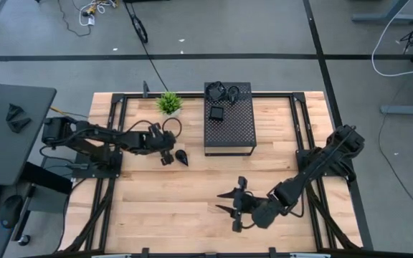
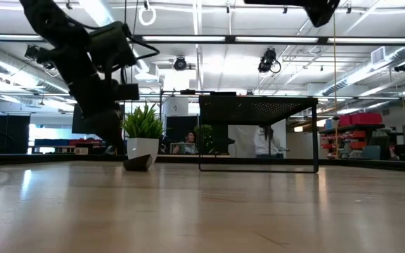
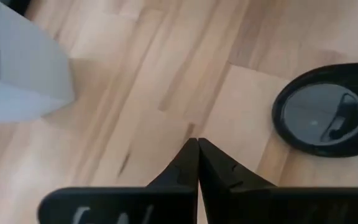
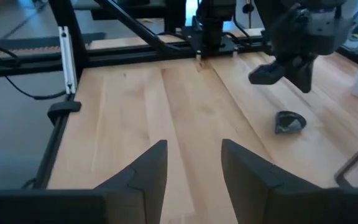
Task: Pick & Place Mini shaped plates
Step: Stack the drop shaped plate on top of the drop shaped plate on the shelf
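Though hidden overhead, plate's [image 3: 328, 112] glossy hollow

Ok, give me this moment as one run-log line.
left gripper: jaws shut, empty, beside plate | mini plate: on table, not held | right gripper: jaws open, empty, waiting near front | box: plates on top

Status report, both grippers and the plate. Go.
Left gripper shut, empty, beside teardrop plate lying on table. Right gripper open, empty, waiting near front. Nothing in the way.

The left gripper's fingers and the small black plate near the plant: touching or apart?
Apart. In the left wrist view, the shut fingers meet over bare wood, with a clear gap to the black plate.
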You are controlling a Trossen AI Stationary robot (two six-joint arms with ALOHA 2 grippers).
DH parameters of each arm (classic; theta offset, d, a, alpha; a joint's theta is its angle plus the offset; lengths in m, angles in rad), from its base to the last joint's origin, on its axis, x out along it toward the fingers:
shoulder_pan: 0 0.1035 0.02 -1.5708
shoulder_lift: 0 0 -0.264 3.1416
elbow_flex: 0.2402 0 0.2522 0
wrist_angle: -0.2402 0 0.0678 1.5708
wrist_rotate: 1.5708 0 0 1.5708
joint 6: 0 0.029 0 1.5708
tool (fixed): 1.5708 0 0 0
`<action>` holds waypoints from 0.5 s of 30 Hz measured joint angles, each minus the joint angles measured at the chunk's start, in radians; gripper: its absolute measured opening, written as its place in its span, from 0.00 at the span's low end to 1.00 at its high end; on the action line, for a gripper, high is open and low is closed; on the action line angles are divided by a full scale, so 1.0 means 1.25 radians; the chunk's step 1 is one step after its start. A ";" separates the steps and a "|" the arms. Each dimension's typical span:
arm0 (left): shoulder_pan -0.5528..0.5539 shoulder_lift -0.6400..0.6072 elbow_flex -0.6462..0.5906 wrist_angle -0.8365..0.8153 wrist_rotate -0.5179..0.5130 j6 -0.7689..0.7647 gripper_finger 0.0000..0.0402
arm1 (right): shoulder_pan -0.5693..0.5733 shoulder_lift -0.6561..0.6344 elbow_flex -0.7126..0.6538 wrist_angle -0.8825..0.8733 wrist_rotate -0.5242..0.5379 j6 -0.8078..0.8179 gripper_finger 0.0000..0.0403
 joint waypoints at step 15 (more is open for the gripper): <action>0.034 0.005 -0.064 0.159 0.101 0.026 0.02 | -0.037 0.000 0.000 0.045 -0.066 -0.008 0.38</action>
